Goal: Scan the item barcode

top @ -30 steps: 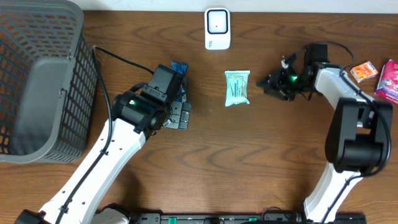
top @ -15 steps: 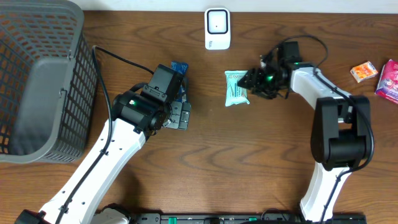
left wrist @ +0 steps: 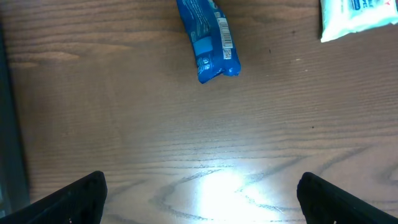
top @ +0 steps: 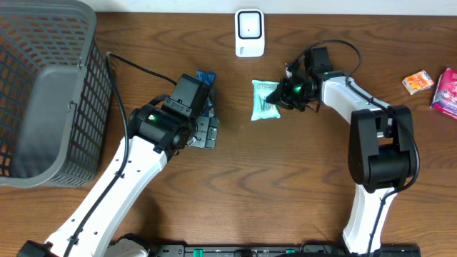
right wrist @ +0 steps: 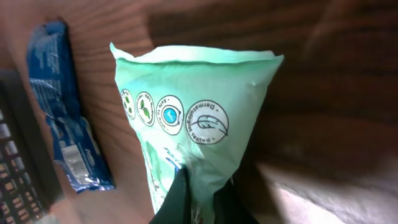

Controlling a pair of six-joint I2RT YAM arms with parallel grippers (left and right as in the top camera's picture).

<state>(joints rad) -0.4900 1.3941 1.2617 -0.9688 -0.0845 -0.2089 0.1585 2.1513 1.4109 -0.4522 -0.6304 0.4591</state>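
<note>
Overhead coverage places the green pouch (top: pixel 265 100) near the white scanner (top: pixel 249 32), over the tabletop (top: pixel 285 185), with the right fingers (top: pixel 285 94) at its right edge. Only the right wrist view confirms the grip: both fingers are clamped together on one pouch edge. It also shows four round seals, the feather seal lettered "Dermat", the rest unreadable. Only the left wrist view shows the left fingers (left wrist: pixel 74 196) spread wide over bare wood, and a barcode strip on the blue packet (left wrist: pixel 208 40).

Shop checkout setting; scanner (top: pixel 249 32), mesh basket (top: pixel 78 121), packaged snacks (top: pixel 418 83).
</note>
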